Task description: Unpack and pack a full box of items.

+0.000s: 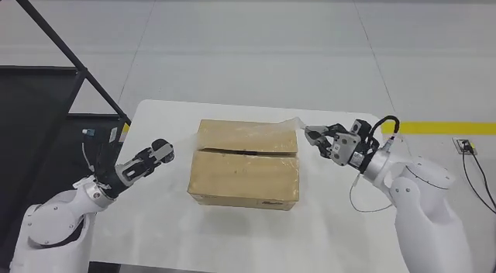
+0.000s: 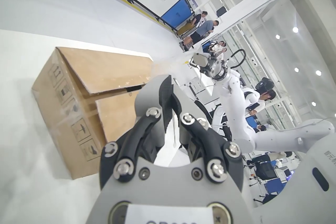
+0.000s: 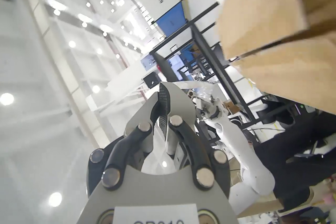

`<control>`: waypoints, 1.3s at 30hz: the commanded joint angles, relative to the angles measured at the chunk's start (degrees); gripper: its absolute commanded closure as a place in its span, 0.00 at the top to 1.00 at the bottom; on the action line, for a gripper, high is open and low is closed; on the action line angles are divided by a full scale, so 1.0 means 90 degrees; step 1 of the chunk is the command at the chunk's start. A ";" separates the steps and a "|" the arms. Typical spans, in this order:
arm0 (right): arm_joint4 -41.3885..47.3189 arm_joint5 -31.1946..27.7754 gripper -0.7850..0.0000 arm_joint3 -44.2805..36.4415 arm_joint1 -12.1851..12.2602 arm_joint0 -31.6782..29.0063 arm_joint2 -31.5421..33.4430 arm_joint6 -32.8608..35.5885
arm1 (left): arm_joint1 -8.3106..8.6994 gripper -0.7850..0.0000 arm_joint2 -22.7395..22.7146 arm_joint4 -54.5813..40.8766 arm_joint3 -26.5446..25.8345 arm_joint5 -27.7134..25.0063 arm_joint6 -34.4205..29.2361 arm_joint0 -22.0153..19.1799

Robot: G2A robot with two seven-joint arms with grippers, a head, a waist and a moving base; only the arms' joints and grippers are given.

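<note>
Cardboard box [image 1: 244,168] sits mid-table between my two grippers. My left gripper [image 1: 164,149] hangs just off the box's left end, its pads [image 2: 166,96] pressed together at the tips. My right gripper [image 1: 310,133] hangs beside the far right corner, pinched narrow the same way. A single filmy tape strip [image 1: 296,122] runs from that corner into the right fingertips; a fainter stretch of it reaches the left ones, so I read both as nipping the one strip, though the film is thin and hard to follow over the box top.

Moving outward, the white table [image 1: 325,219] is bare on both sides of the box and in front of it. The box's far edge lies close to the table's far edge, so there is less room there; the table's near edge is cut off below. A black frame [image 1: 46,32] stands just off the left far corner, near my left arm.

By count there are one box, two top flaps [image 1: 246,137], one seam [image 1: 248,150], one strip and two grippers. The flaps lie down, with a dark slit along the seam; whatever is inside is hidden. Printed symbols [image 2: 71,117] mark one end face; the right wrist view crops the box.
</note>
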 commanded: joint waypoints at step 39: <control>0.6684 0.0943 0.00 0.1188 0.0559 0.0805 -0.0649 -0.5280 | 0.0363 0.00 0.0238 -0.0404 0.0949 0.0595 -0.1256 -0.0972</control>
